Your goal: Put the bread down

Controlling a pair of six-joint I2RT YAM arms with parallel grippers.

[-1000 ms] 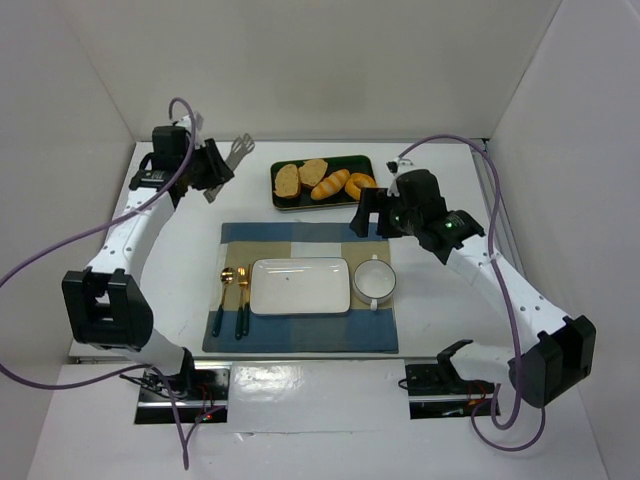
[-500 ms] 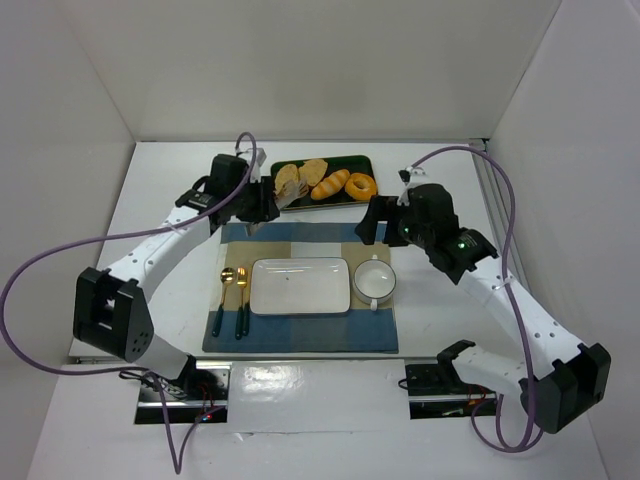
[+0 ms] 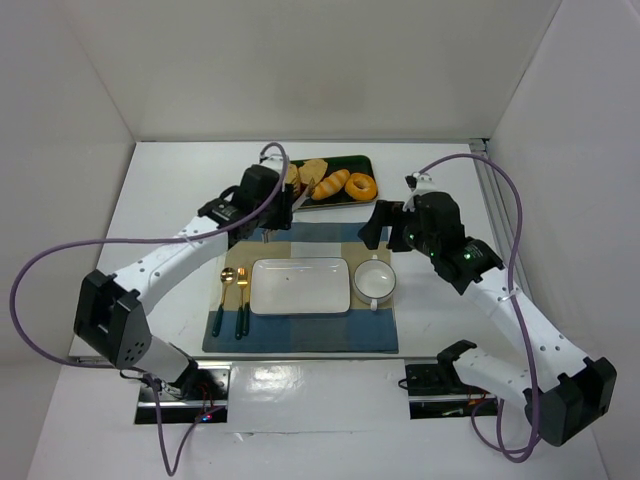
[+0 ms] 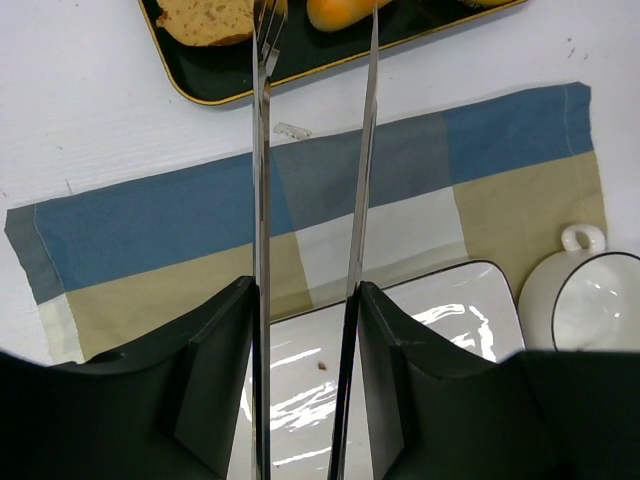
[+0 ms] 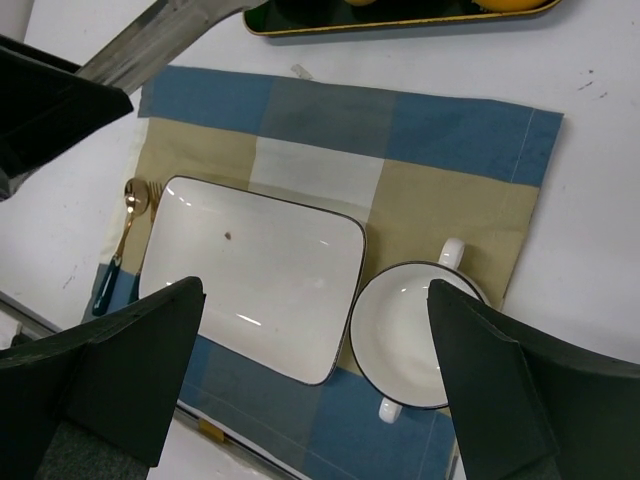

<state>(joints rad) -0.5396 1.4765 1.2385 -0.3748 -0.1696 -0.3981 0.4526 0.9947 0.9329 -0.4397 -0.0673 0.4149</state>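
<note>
Bread (image 4: 205,18) is not yet picked up. It is the long orange roll in the dark tray (image 4: 200,92), at the far side of the table, with the slices beside it. The white plate (image 4: 440,300) on the checked placemat (image 4: 150,230) looks like where it should go, and you can see it is bare apart from a small speck. So the whole carry is left to do: close on the roll, lift it, bring it across and set it down.

Your left gripper (image 4: 305,300) is clamped on a pair of metal tongs (image 4: 262,150). The handles are pinched between its fingers, and the two blades stand apart and reach out over the mat to the tray. One tip sits at the right edge of the slice and the other by the roll. I judge the tongs are not yet far enough over the bread, so you would need to move them further forward before squeezing.

Your right gripper (image 5: 315,290) hangs spread wide and empty above the plate and the white bowl (image 5: 410,345).

Compared with a second ago, your left arm has swung in from the back-left corner of the table, past the tray's left end, and now hangs over the far edge of the mat. The tongs' blades have also come further apart. The right arm has barely moved, and none of the food has shifted.
</note>
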